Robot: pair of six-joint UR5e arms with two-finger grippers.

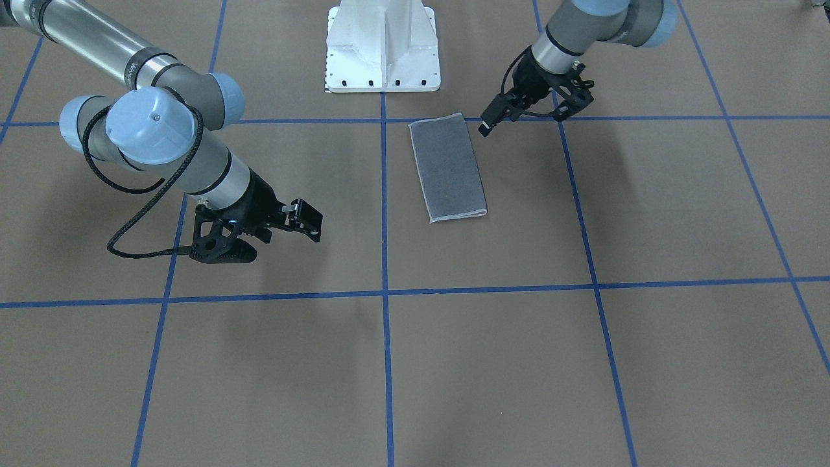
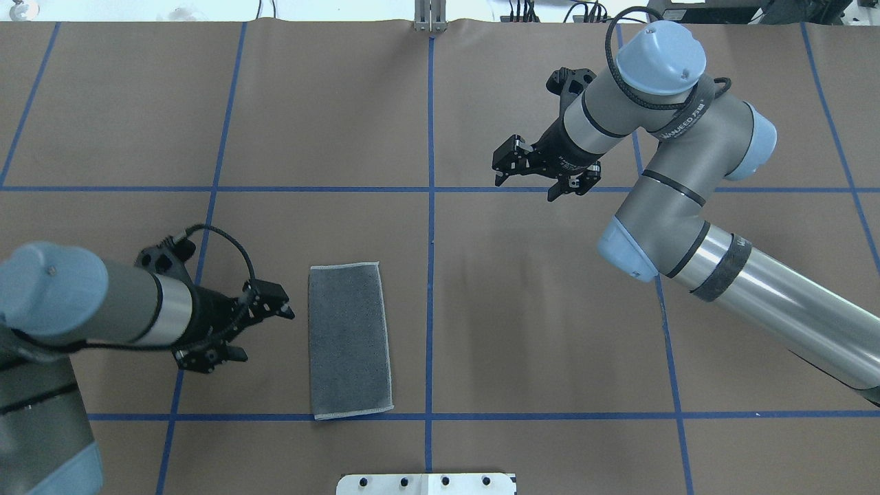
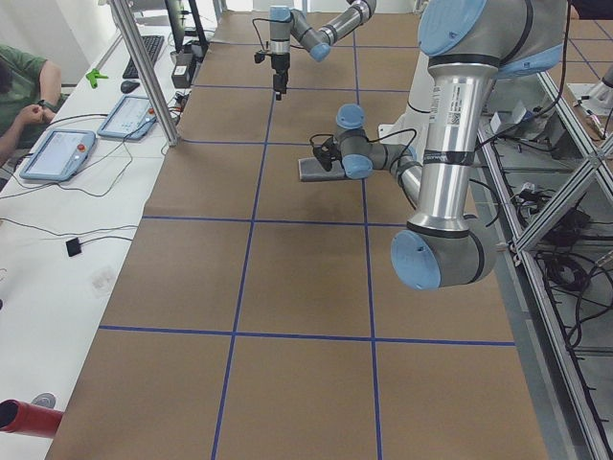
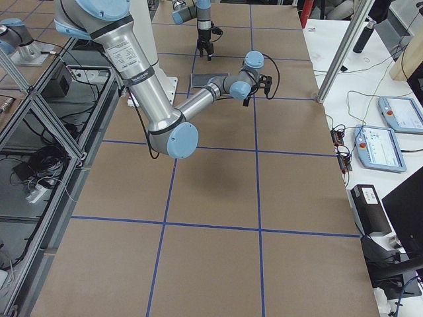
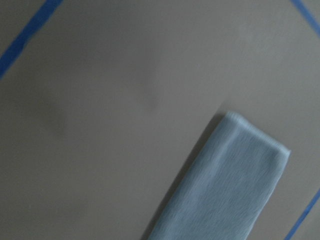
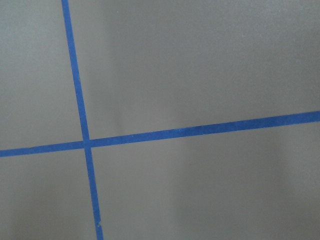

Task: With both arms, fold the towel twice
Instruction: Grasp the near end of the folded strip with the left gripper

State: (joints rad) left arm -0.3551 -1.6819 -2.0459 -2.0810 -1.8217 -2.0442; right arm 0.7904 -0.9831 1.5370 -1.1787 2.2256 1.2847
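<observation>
Left end effector (image 2: 268,335) gapes beside towel (image 2: 350,340); right arm's (image 2: 677,206) strap (image 2: 687,115) lettering unreadable.

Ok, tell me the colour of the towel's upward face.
Dark grey on the towel, best in overhead exterior.

We see a robotics lab: a left arm (image 2: 89,302) and right arm (image 2: 790,323) reach over a table (image 2: 550,330) papered brown and gridded in blue tape (image 2: 430,206), their white pedestal (image 1: 382,48) at twelve o'clock in the front-facing view. In the left-end view, control tablets (image 3: 57,153) line a white bench (image 3: 48,287) at nine o'clock beside a seated person (image 3: 19,86); aluminium framing (image 3: 575,192) fills three o'clock.
</observation>
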